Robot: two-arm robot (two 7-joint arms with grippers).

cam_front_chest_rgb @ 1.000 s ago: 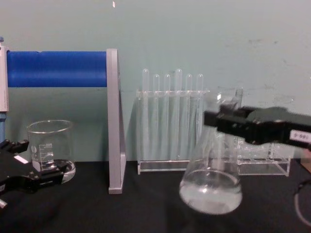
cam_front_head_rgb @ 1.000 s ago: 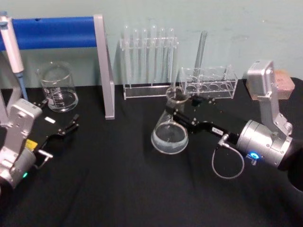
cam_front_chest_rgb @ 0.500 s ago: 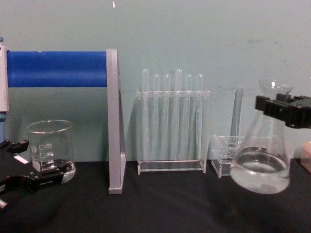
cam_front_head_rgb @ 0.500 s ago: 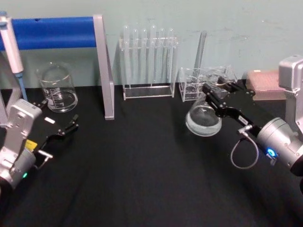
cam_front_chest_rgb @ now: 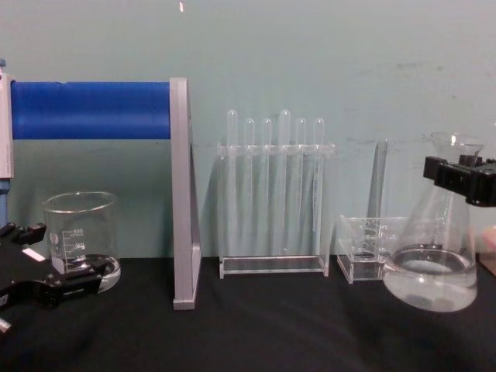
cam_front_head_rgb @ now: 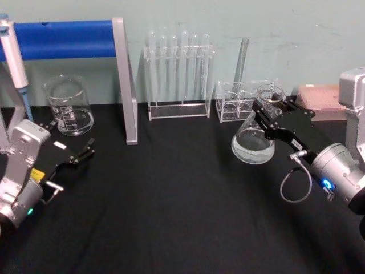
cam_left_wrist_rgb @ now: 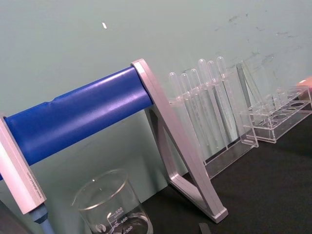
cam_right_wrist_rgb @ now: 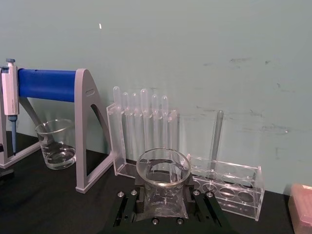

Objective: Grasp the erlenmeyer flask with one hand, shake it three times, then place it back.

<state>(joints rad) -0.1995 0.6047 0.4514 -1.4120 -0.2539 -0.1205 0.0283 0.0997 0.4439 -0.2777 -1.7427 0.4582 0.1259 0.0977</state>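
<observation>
**Flask clamped at the neck and tilted above the table**

The erlenmeyer flask [cam_front_head_rgb: 253,144] hangs at the right side of the scene, just in front of the small clear rack [cam_front_head_rgb: 231,101]. It leans, with its flared rim tipped back toward the wall and its wide base swung forward. The tilt suggests that the base is off the table [cam_front_head_rgb: 171,217]. A shallow pool of clear liquid seems to sit in the bottom.

The right pincer [cam_front_head_rgb: 267,117] is clamped on the flask's narrow neck just under the rim. In the right wrist view one black finger presses each side of the glass [cam_right_wrist_rgb: 163,195]. This reads as the shaking step, with the return to the table not yet done.

The flask is thin, smooth, rigid glass, so it is brittle and slippery. The neck is the sensible place to hold it, since the flare above stops it sliding down through the fingers. The weight sits low in the base and the liquid will slosh, so hard swings could twist the flask in the grip. It could also strike the rack behind.

The test tube rack [cam_front_head_rgb: 178,74] stands well apart toward the middle, and the beaker [cam_front_head_rgb: 68,105] is at far left. The left pincer [cam_front_head_rgb: 86,149] rests parked near the beaker, its fingers apart and holding nothing.
</observation>
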